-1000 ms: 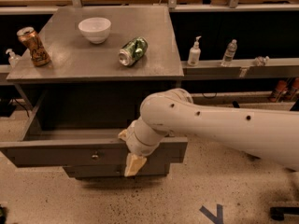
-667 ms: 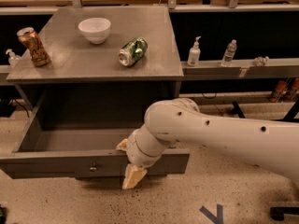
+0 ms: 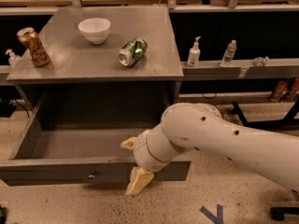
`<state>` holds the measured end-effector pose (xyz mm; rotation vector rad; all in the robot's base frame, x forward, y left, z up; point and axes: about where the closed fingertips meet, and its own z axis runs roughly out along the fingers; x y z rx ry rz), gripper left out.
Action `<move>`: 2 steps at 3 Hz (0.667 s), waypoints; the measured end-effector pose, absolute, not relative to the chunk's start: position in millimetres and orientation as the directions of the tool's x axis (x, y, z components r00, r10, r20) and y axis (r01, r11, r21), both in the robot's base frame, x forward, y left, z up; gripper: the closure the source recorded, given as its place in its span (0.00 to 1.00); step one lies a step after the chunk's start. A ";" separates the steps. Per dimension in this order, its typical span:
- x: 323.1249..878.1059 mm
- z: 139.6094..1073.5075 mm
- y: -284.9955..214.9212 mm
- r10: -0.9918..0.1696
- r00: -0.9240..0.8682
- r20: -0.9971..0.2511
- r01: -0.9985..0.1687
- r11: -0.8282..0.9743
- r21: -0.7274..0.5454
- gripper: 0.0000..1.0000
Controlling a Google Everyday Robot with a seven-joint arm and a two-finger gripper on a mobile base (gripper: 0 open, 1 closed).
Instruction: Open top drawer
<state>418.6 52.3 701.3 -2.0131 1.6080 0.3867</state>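
Most of the top drawer (image 3: 60, 169) now stands out from under the grey table (image 3: 159, 55), further than a second ago, with more of its floor bared; the opening looks nearly done. Its long axis runs left to right, front and knob (image 3: 92, 175) facing the camera. The gripper (image 3: 134, 163) sits at the front's right half; whether it clasps it I cannot tell.

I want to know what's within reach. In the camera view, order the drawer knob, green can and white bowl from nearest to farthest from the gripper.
The gripper is at the open top drawer's front.
1. Knob, just left of it on the drawer front.
2. Green can, lying on the tabletop behind.
3. Bowl, farther back and left.
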 end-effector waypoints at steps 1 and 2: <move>448.7 725.0 27.4 -0.778 0.224 -0.587 -0.955 -0.057 -0.290 0.00; 495.5 735.1 -2.9 -0.685 0.139 -0.715 -0.968 0.057 -0.243 0.00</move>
